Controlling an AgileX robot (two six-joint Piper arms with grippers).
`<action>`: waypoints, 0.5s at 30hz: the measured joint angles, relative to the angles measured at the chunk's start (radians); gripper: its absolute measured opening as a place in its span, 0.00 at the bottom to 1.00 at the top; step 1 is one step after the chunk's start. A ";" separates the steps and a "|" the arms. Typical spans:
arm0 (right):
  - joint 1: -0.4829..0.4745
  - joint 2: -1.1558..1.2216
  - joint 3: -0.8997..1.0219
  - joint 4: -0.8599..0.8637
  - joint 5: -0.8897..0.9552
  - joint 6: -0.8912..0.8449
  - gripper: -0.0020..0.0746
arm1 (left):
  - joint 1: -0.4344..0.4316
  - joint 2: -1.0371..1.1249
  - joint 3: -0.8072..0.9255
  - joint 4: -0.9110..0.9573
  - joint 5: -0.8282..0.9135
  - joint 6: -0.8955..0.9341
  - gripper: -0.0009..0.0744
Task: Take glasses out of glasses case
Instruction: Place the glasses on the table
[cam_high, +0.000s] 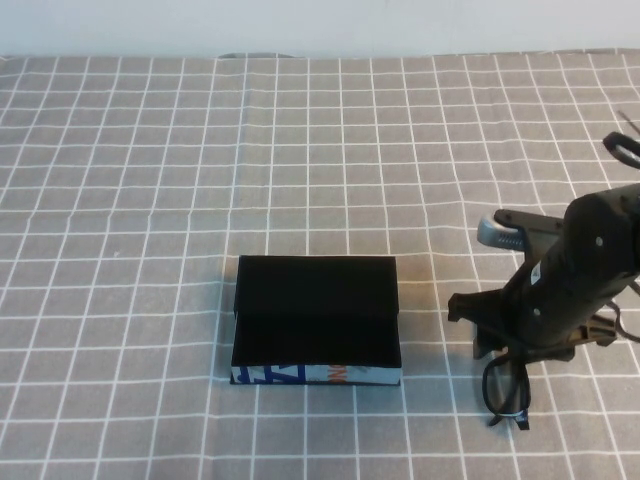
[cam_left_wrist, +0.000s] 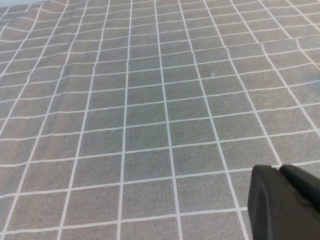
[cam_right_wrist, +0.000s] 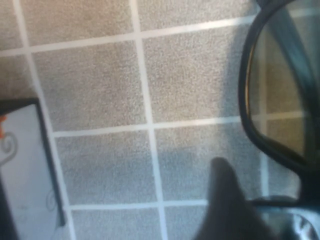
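Note:
The black glasses case (cam_high: 316, 320) sits open at the table's middle, its lid folded back and its blue, white and orange front edge toward me. Its printed edge also shows in the right wrist view (cam_right_wrist: 20, 170). My right gripper (cam_high: 507, 352) is just right of the case, low over the cloth, open over the black glasses (cam_high: 506, 388), which lie below it. In the right wrist view one dark lens (cam_right_wrist: 282, 100) shows past my right gripper (cam_right_wrist: 260, 207). My left gripper (cam_left_wrist: 281, 171) is shut and empty over bare cloth.
A grey cloth with a white grid (cam_high: 150, 200) covers the whole table. A metal part (cam_high: 500, 232) of the right arm sticks out behind the gripper. The left arm is out of the high view.

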 joint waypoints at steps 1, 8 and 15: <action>0.000 -0.010 0.000 -0.006 0.004 0.000 0.47 | 0.000 0.000 0.000 0.000 0.000 0.000 0.01; 0.000 -0.186 0.000 -0.077 0.117 0.000 0.51 | 0.000 0.000 0.000 0.000 0.000 0.000 0.01; 0.000 -0.381 0.050 -0.160 0.323 -0.002 0.19 | 0.000 0.000 0.000 0.000 0.000 0.000 0.01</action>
